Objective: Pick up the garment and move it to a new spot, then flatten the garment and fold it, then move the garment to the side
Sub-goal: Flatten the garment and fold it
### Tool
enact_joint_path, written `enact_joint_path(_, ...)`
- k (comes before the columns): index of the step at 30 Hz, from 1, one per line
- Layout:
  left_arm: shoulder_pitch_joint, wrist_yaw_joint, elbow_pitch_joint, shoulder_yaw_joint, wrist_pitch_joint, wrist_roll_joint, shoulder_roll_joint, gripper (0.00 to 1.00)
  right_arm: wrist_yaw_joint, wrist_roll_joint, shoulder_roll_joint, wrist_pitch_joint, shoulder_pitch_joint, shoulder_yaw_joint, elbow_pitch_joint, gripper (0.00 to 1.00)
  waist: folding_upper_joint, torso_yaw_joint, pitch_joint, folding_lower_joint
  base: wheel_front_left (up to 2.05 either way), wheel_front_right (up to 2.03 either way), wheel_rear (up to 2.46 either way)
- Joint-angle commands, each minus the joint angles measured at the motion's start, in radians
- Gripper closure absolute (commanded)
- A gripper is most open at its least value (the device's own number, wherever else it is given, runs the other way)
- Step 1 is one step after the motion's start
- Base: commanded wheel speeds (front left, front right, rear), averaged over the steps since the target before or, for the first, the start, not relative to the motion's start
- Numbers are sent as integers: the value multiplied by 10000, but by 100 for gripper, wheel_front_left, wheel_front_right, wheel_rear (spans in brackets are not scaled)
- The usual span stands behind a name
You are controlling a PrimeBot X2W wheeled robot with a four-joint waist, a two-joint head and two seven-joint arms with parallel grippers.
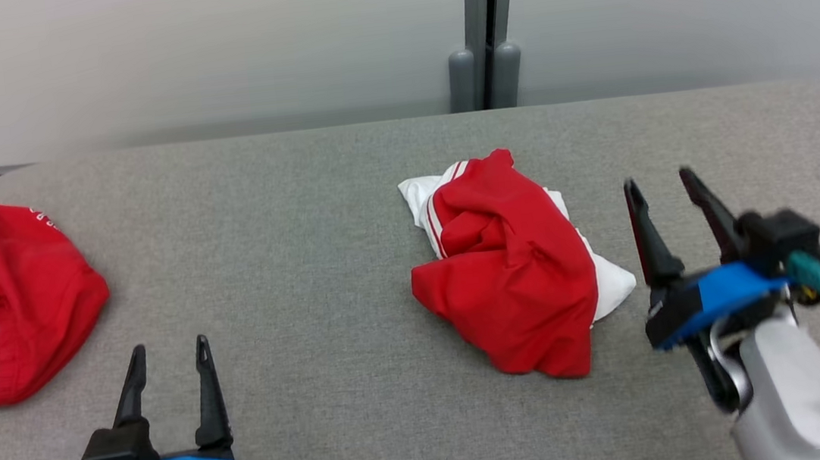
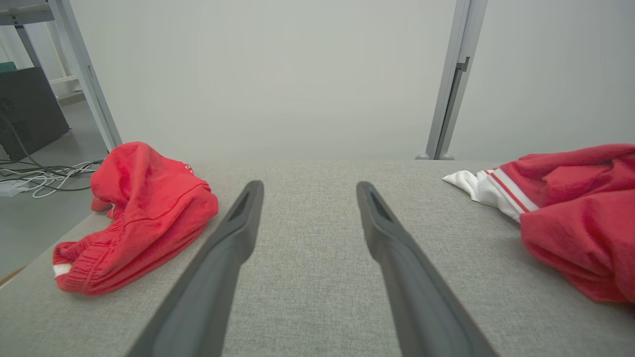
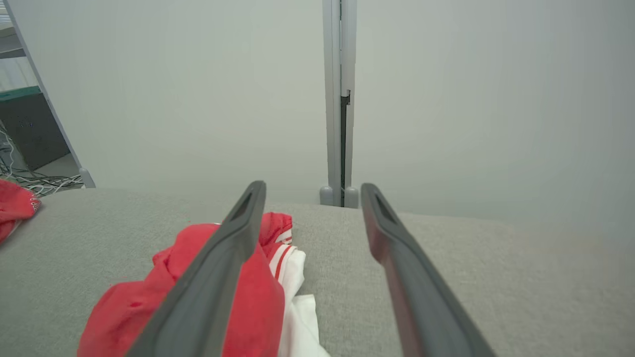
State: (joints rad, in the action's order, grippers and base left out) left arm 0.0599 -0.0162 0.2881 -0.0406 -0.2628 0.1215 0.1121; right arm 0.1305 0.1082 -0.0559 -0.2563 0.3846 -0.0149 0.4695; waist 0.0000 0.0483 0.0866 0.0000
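1. While your left gripper [image 1: 170, 345] and right gripper [image 1: 657, 178] stand spread and empty, the crumpled garment [image 1: 510, 273] lies on the table [image 1: 300, 196], just left of the latter.
2. You risk pinching one loose layer, dragging it bunched.

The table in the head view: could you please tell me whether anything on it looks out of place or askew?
Nothing is spilled or damaged, but both garments are untidy: the red and white garment lies bunched in a heap mid-table, and a red garment sits crumpled at the left edge of the table.
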Motion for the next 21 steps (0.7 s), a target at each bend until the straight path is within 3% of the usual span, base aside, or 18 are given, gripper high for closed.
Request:
enact_joint_path(1, 212, -9, -54, 22, -30, -47, -32, 0, 5, -89, -151, 102, 437, -29, 307, 0, 0, 114, 146, 0, 0, 0, 0)
enact_joint_path(9, 685, -96, 15, -50, -28, -88, -154, 0, 5, -209, -722, 542, 2061, -226, 3139, 0, 0, 507, 728, 0, 0, 0, 0)
enact_joint_path(21, 683, -157, 171, 105, -28, -181, -299, 0, 4, 370, -464, 931, 2198, -1578, 6196, 0, 0, 608, 751, 0, 0, 0, 0)
